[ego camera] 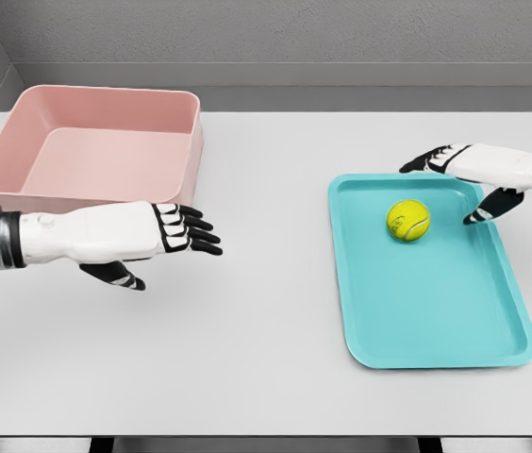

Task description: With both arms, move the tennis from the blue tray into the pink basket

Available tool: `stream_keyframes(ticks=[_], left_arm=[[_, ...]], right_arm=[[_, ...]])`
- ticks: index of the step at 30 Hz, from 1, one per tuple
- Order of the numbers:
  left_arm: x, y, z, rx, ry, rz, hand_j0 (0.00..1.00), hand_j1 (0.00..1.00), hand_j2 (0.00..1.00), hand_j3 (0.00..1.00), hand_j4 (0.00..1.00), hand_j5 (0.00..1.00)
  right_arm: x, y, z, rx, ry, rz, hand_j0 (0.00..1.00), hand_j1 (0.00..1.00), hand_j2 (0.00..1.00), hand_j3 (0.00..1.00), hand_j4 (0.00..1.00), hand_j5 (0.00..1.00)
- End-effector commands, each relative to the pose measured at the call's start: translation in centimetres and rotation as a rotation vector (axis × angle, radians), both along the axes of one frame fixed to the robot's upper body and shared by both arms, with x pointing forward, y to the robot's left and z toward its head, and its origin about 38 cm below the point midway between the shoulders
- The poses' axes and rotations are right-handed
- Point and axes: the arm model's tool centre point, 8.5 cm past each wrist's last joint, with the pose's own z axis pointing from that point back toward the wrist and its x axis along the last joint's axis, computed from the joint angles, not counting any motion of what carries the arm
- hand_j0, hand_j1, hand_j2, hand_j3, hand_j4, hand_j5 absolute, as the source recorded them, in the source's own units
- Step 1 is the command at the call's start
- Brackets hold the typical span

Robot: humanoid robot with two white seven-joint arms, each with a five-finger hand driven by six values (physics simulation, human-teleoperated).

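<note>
A yellow-green tennis ball [407, 220] lies in the far half of the blue tray [436, 326] on the right side of the table. My right hand [447, 181] hovers over the tray's far right corner, just right of the ball, fingers spread and holding nothing. The pink basket [16, 142] stands at the far left with nothing inside. My left hand [189, 231] hangs open in front of the basket's near right corner, fingers pointing right toward the tray.
Both containers rest on a white table [266, 283]. A bare strip of tabletop separates basket and tray. A grey wall runs behind the table's far edge.
</note>
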Motion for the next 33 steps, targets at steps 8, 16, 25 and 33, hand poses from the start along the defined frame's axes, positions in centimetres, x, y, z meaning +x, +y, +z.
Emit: stream_keyframes(ticks=[8,16,25,33], left_arm=[[0.0,-0.1,-0.1,0.011,-0.007,-0.004,1.0,1.0,1.0,1.0,1.0,1.0],[0.0,-0.1,-0.2,0.011,-0.006,-0.004,1.0,1.0,1.0,1.0,1.0,1.0],[-0.1,0.2,-0.2,0.016,-0.005,0.002,1.0,1.0,1.0,1.0,1.0,1.0],[-0.1,0.3,-0.3,0.018,-0.002,0.005,1.0,1.0,1.0,1.0,1.0,1.0]], right_arm=[[0.2,2.3,-1.4,0.016,0.03,0.045,1.0,1.0,1.0,1.0,1.0,1.0],[-0.1,3.4,-2.7,-0.011,0.066,0.078,1.0,1.0,1.0,1.0,1.0,1.0],[0.0,3.9,-3.4,-0.012,0.081,0.085,1.0,1.0,1.0,1.0,1.0,1.0],[0.5,3.7,-4.3,-0.01,0.099,0.065,0.99,0.99,0.99,0.99,0.99,0.99]])
